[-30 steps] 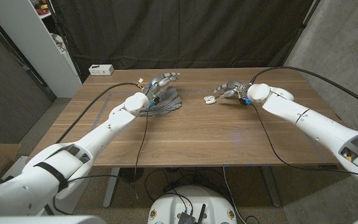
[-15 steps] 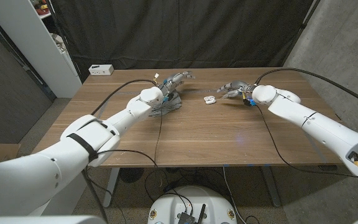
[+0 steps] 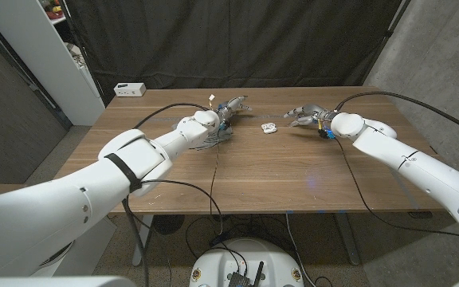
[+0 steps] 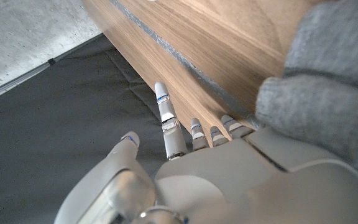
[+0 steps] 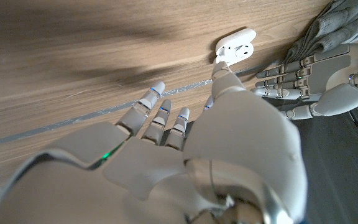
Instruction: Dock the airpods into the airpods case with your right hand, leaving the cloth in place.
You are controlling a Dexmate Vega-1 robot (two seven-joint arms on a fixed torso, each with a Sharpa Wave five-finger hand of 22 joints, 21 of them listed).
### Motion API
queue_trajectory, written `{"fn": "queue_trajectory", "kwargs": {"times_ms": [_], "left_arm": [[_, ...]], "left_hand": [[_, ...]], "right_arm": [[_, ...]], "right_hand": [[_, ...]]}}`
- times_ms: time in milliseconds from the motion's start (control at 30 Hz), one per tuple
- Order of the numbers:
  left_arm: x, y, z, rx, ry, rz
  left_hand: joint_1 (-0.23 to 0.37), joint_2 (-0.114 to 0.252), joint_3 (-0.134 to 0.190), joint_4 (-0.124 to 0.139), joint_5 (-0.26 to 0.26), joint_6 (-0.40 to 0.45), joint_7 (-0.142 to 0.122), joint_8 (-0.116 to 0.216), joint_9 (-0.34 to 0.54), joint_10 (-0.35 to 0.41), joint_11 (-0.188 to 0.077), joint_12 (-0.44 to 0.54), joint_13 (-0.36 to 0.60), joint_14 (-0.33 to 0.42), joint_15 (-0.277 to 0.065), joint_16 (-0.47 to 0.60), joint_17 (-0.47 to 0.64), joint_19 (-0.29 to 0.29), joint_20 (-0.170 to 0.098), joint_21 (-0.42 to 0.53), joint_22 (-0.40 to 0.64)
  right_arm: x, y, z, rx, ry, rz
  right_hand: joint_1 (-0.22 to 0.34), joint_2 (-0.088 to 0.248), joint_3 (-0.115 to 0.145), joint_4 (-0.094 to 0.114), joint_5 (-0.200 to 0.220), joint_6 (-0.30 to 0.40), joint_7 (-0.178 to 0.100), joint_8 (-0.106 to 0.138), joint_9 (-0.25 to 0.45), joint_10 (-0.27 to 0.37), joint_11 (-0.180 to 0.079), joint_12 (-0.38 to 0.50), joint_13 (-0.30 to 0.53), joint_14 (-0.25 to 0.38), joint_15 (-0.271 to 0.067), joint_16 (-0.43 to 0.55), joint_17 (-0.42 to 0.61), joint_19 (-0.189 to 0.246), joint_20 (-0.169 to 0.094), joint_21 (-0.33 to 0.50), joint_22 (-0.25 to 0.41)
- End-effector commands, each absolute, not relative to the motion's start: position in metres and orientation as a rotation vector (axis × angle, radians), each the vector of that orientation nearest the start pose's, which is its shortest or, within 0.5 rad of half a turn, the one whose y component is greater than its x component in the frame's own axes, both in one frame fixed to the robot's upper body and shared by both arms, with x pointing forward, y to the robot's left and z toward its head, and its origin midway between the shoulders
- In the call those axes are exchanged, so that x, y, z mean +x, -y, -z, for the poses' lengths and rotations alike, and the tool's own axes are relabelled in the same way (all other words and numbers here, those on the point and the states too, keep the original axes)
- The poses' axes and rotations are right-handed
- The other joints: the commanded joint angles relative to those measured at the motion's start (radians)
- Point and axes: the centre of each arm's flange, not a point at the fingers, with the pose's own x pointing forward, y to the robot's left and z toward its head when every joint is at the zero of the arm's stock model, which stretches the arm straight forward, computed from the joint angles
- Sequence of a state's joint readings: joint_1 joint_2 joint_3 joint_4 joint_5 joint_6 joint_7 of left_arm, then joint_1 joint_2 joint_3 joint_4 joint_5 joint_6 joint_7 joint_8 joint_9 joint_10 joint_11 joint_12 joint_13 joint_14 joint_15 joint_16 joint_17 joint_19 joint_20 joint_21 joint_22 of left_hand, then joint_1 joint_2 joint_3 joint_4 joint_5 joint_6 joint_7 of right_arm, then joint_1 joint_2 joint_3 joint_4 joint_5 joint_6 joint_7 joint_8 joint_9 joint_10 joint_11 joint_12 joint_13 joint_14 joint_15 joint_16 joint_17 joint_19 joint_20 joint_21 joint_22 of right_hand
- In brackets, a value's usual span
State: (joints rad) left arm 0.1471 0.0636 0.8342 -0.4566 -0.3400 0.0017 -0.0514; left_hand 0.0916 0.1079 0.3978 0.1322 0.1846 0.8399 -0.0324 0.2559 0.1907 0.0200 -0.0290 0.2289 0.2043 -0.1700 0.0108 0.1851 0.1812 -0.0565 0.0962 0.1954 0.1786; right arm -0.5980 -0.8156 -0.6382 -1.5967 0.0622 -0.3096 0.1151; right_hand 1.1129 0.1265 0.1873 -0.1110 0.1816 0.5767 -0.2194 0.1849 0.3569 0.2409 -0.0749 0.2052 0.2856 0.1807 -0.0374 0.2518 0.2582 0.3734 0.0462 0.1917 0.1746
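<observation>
The right robot hand (image 3: 303,116) hovers over the far part of the tabletop (image 3: 277,175) with its fingers (image 5: 149,102) spread and straight, holding nothing. In the right wrist view one fingertip reaches close to the airpods case (image 5: 236,45); whether it touches the case cannot be told. The case (image 3: 268,127) is small and white, lies on the bare wood and is open, with its lid tipped back. It sits between the two robot hands, just beside the right one. The airpods themselves are too small to make out in any view.

The left robot hand (image 3: 231,108) is on the other side of the case, above the grey cloth (image 3: 213,137), with its fingers stretched out toward the right robot hand and nothing in them. In the left wrist view the left fingers (image 4: 168,122) point along the wood grain, and the cloth (image 4: 325,93) bunches in soft folds right beside the palm. The same cloth (image 5: 337,25) shows in the right wrist view, behind the left robot hand (image 5: 309,84).

A white box (image 3: 129,89) rests at the far left corner of the tabletop, well apart from both hands.
</observation>
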Motion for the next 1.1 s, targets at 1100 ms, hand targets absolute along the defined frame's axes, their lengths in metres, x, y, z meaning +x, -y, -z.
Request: {"fn": "queue_trajectory", "kwargs": {"times_ms": [1100], "left_arm": [[0.748,-0.044,-0.074,0.511,0.265,0.318]], "left_hand": [[0.340,-0.006,0.191,-0.298,0.013,-0.543,-0.163,-0.074,-0.002,0.365,-0.026,0.060,0.018,0.536,-0.106,0.018,-0.010,0.439,-0.088,0.098,0.011]], "right_arm": [[0.632,0.308,-0.018,-0.869,0.275,-0.072]], "right_hand": [[-0.055,0.009,-0.007,0.018,-0.001,-0.029,0.006,0.000,-0.015,0.003,0.016,0.008,0.001,0.013,-0.078,0.011,0.004,0.004,0.007,0.011,0.004]]}}
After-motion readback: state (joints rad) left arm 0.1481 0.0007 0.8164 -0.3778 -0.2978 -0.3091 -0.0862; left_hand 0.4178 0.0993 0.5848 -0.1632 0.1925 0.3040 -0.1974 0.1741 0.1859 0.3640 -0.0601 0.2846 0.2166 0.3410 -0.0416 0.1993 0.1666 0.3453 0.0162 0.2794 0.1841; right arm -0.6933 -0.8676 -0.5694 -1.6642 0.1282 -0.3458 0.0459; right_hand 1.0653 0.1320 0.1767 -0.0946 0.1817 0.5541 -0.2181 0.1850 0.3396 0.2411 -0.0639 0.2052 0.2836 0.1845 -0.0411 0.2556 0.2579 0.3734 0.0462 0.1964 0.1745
